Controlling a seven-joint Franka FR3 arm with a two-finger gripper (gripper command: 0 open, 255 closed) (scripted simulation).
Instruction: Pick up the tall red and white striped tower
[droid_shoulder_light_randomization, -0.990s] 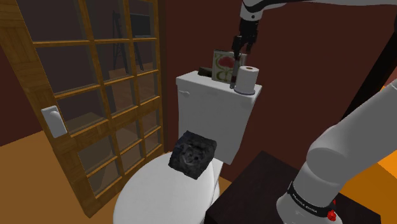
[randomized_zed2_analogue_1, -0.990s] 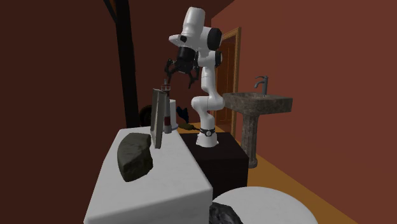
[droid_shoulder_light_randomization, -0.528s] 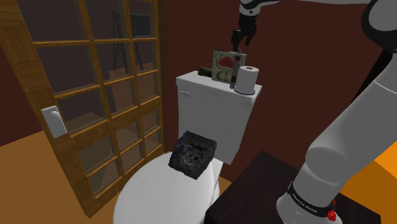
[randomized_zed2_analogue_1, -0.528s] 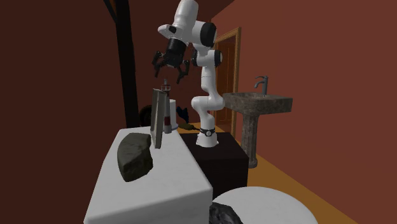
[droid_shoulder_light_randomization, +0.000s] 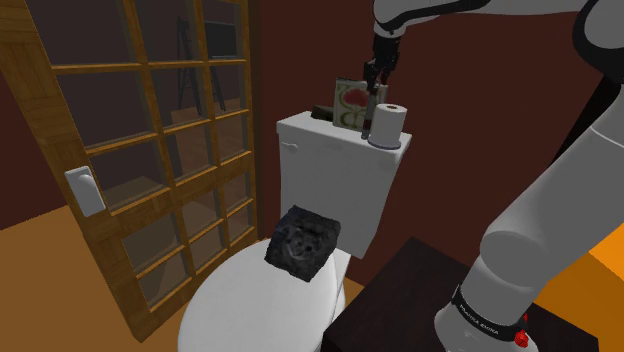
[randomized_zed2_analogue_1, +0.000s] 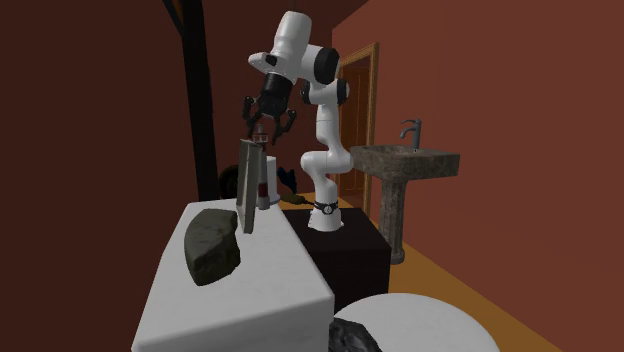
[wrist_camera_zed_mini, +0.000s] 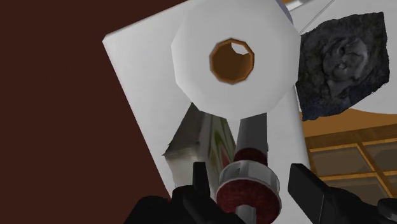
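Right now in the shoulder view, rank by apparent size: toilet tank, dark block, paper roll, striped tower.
1. toilet tank
2. dark block, nearer the camera
3. paper roll
4. striped tower, much thinner

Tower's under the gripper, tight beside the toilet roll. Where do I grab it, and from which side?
Grip the tower near its top, just below the round cap, coming straight down. It stands upright and slender on the tank, with the toilet roll and box close beside it, so side approaches look blocked. The open gripper straddles it.
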